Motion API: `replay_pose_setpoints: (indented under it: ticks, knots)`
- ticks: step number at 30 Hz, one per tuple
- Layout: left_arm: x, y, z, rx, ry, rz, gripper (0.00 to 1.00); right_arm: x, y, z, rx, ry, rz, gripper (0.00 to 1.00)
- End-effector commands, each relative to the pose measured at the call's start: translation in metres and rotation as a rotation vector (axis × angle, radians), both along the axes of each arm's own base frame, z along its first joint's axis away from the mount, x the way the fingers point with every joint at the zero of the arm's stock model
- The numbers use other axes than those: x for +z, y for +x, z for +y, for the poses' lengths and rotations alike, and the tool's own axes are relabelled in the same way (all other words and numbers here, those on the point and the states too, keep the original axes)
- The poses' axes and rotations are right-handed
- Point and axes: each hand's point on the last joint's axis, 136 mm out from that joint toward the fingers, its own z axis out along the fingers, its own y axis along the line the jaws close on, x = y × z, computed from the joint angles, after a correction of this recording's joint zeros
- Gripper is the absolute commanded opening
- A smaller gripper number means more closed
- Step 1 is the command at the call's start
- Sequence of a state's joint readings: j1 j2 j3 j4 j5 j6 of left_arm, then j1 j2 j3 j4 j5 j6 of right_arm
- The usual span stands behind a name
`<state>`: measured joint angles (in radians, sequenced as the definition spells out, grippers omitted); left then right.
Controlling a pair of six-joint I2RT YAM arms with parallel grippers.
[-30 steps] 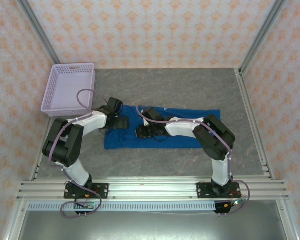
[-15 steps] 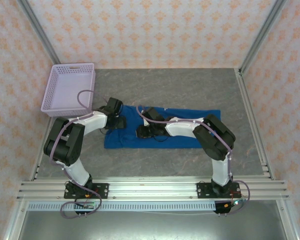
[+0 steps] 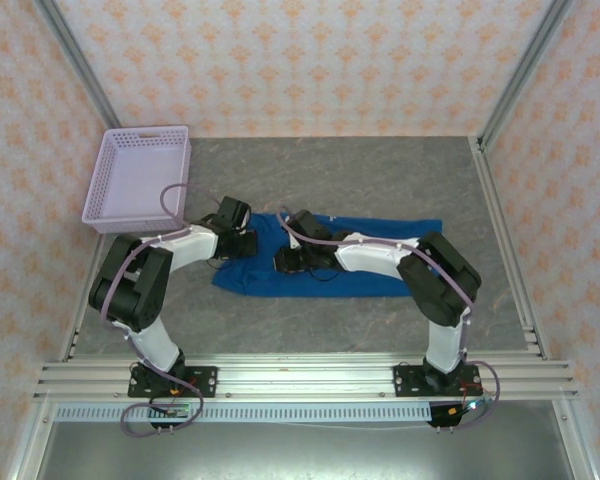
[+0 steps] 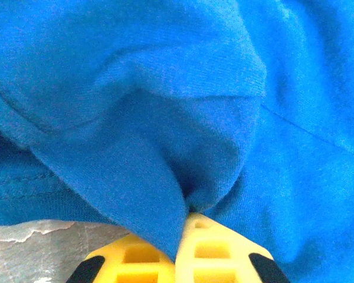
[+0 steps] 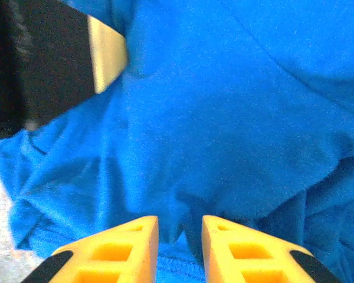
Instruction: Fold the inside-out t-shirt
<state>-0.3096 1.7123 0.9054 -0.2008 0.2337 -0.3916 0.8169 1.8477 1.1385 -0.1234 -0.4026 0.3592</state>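
The inside-out t-shirt [image 3: 390, 272] lies stretched across the middle of the table [image 3: 380, 175]. The left hand [image 4: 184, 227] is pinched tight on a fold at its left end. Just beside it, the right hand [image 5: 173, 230], narrow, is poised over bunched cloth.

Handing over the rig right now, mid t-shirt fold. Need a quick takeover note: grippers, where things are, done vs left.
Left gripper: shut on a pinch of the royal-blue cotton t-shirt at its left end.
Right gripper: low on the shirt beside it, jaws slightly apart with cloth between them; not gripping.
T-shirt: a long band lying across the grey table. Lavender plastic mesh basket sits at the far left, apart from it.
Done: shirt looks narrowed lengthwise.
Left: fold the band across into a compact stack.
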Motion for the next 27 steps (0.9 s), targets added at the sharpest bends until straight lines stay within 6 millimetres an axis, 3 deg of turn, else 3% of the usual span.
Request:
replay_pose_setpoints:
  ticks: [1, 8, 13, 19, 23, 25, 27]
  knots:
    - [0.001, -0.008, -0.002, -0.003, -0.044, 0.008, 0.00, 0.038, 0.011, -0.010, -0.050, 0.019, -0.069, 0.27]
    - [0.028, -0.013, 0.053, 0.160, 0.036, -0.002, 0.00, 0.069, 0.032, -0.061, -0.153, -0.007, -0.152, 0.31]
    - [0.069, -0.025, 0.104, 0.282, 0.258, -0.039, 0.00, 0.072, 0.045, -0.119, -0.226, -0.120, -0.187, 0.34]
    - [0.131, -0.034, 0.146, 0.356, 0.455, -0.082, 0.00, 0.067, 0.052, -0.185, -0.345, -0.178, -0.157, 0.39]
    - [0.171, -0.044, 0.155, 0.352, 0.534, -0.098, 0.00, 0.056, 0.053, -0.230, -0.462, -0.228, -0.117, 0.41]
    - [0.187, -0.046, 0.148, 0.323, 0.552, -0.118, 0.00, 0.046, 0.052, -0.246, -0.509, -0.246, -0.092, 0.41]
    - [0.196, -0.047, 0.134, 0.268, 0.558, -0.121, 0.00, 0.035, 0.051, -0.250, -0.524, -0.238, -0.066, 0.41]
